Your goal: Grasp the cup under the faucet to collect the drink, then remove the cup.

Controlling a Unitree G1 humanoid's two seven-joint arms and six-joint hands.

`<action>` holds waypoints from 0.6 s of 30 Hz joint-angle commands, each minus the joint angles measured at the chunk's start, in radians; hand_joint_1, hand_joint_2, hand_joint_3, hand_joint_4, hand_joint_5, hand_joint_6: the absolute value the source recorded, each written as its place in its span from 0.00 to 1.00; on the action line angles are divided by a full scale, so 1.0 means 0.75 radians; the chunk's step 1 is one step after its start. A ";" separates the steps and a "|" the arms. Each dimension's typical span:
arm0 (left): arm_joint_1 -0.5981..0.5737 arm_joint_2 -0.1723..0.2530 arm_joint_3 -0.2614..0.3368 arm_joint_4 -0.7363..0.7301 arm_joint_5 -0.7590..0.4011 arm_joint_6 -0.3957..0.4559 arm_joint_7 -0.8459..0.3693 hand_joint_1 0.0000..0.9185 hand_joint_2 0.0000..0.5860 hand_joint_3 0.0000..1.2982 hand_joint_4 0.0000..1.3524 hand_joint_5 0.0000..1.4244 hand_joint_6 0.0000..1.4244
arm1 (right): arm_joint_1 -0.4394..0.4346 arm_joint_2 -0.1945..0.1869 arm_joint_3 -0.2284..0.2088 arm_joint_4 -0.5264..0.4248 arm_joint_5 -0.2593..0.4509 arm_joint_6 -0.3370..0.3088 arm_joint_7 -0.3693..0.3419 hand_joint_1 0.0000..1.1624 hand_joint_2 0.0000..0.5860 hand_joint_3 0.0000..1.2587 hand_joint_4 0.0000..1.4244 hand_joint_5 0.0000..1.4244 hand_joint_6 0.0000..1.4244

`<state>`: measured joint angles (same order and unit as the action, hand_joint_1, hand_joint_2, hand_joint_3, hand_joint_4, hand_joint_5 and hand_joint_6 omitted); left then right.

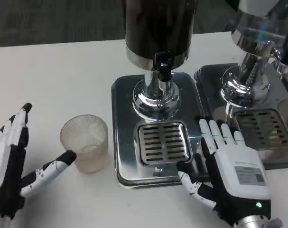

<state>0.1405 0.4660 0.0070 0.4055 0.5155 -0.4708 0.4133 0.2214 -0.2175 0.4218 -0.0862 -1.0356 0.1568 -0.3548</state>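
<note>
A clear ribbed plastic cup stands upright on the white table, left of the dispenser's steel base. The black faucet hangs above the slotted drip grate, which has nothing on it. My left hand lies at the lower left with fingers spread; its thumb tip is in front of the cup's lower left side, and the other fingers are away from the cup. My right hand rests palm down on the base's right edge, fingers stretched forward, holding nothing.
A second steel dispenser with its own drip tray stands at the right, close to my right hand. The dark drink tank rises behind the faucet. White tabletop stretches to the left and back.
</note>
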 commanded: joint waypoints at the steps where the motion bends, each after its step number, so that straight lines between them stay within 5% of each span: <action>1: -0.052 0.003 -0.028 0.151 -0.011 -0.114 0.028 0.00 0.00 0.00 0.00 0.00 0.00 | -0.008 -0.004 0.003 -0.011 -0.012 0.011 -0.008 0.27 0.71 0.00 0.00 0.00 0.00; 18: -0.356 0.008 -0.181 0.584 0.003 -0.293 -0.002 0.00 0.00 0.00 0.00 0.00 0.00 | -0.011 0.006 0.009 -0.015 -0.019 0.032 -0.012 0.27 0.71 0.00 0.00 0.00 0.00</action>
<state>-0.1122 0.4666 -0.1160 0.8140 0.5187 -0.6635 0.4078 0.2141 -0.2094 0.4283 -0.0868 -1.0424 0.1748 -0.3559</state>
